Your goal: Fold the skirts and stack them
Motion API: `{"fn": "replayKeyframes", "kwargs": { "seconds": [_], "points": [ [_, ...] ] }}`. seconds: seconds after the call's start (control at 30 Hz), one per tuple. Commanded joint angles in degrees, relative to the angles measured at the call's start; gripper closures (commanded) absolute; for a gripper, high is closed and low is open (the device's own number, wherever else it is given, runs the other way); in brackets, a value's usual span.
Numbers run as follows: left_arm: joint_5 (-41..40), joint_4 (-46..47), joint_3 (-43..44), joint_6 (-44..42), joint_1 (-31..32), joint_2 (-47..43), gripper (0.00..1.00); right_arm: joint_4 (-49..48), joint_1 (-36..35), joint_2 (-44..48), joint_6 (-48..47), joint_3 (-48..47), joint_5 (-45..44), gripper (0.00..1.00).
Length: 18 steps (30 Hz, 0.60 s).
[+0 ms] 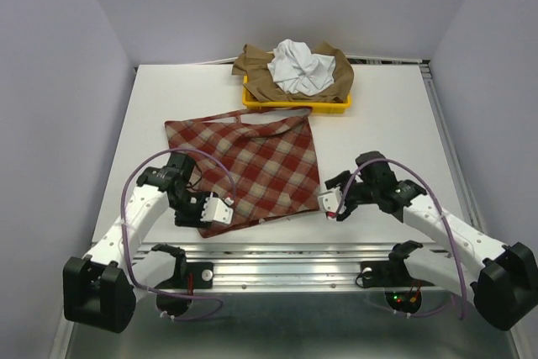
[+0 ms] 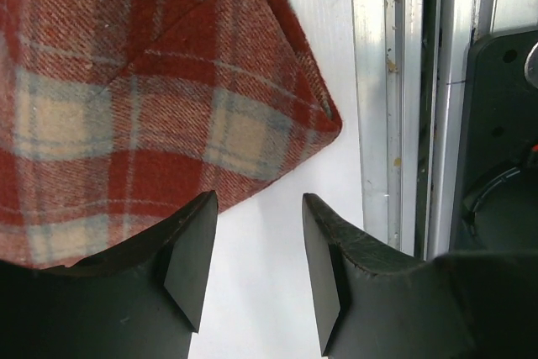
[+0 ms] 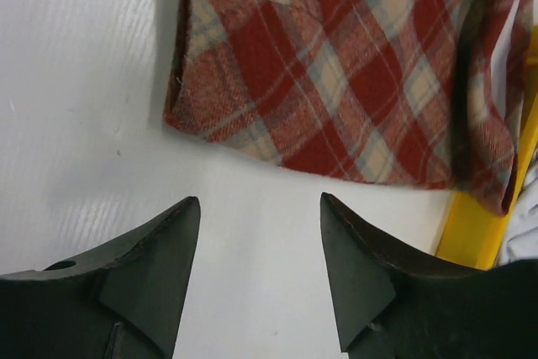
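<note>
Both the left hand [image 1: 222,210] and right hand [image 1: 329,203] gape empty by the flat red-and-beige checked skirt [image 1: 252,166].

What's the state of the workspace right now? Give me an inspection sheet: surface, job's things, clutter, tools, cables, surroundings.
Surface: white table, clean where visible.
Job's things: checked skirt lying flat mid-table; white skirt crumpled atop tan skirt, both piled on the yellow tray.
Clutter: nothing seen.
Tools: left tool open at the checked skirt's near left corner; right tool open, just off its near right corner; neither holds anything.
Cables: purple cables loop along both arms.
Surroundings: plain walls; metal rail at near edge.
</note>
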<state>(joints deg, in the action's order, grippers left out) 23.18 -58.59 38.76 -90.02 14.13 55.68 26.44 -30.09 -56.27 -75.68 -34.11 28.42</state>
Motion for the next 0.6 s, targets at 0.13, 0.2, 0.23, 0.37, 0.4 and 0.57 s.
{"fn": "replayKeyframes", "kwargs": {
  "seconds": [0.13,0.2,0.23,0.37,0.4,0.57],
  "points": [
    [-1.6,-0.3,2.8,-4.5,0.3,2.1,0.43,-12.4,-0.1,-2.4,-30.3,9.7,9.7,0.37],
    [-2.4,-0.7,2.2,-6.0,0.3,1.5,0.43,-11.5,-0.1,-4.2,-33.4,9.7,10.0,0.37],
    [-3.0,-1.8,1.8,-8.8,0.3,1.0,0.43,-11.1,-0.1,-6.0,-37.1,9.6,9.9,0.37],
    [-3.8,-1.3,0.3,-13.1,1.3,-1.8,0.42,-13.9,-0.7,-8.9,-38.6,10.2,10.6,0.37],
    [-4.2,-1.2,-0.1,-13.7,2.6,-2.2,0.42,-14.1,-0.7,-9.6,-38.8,9.9,10.7,0.37],
    [-8.7,-0.7,-2.4,-15.3,7.8,-0.7,0.45,-14.3,-1.8,-13.1,-41.5,9.1,11.5,0.37]
  ]
}}
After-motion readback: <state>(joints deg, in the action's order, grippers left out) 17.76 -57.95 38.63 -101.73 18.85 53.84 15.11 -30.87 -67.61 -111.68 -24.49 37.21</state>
